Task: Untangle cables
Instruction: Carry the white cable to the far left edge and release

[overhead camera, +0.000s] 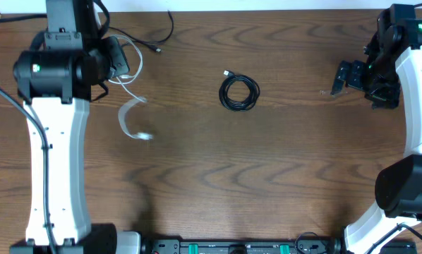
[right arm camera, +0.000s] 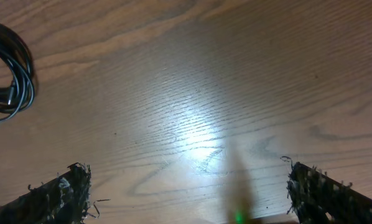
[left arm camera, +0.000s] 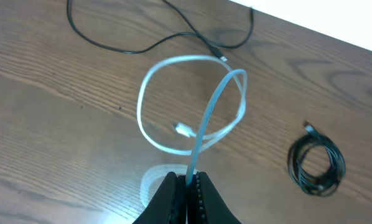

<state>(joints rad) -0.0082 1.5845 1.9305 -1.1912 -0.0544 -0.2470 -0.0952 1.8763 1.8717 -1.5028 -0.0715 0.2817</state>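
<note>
Left gripper [left arm camera: 187,186] has its fingers pressed together on the white cable [left arm camera: 186,58], whose loop hangs in the air just ahead. From overhead the arm hides that grip. A loose black cable [left arm camera: 127,52] trails beyond. Right gripper [right arm camera: 186,173] is spread wide over bare wood, and the coiled black cable [right arm camera: 24,78] is cut off at the edge of its view.

1. Left gripper [left arm camera: 187,182]: jaws pinched on the white cable [left arm camera: 209,116].
2. White cable: runs ahead from the fingertips into one open loop in the air [left arm camera: 61,137]; plug [left arm camera: 185,129] inside the loop.
3. Loose black cable [left arm camera: 127,52]: farther ahead, beyond the loop.
4. Coiled black cable [left arm camera: 296,165]: to the gripper's right, apart.
</note>
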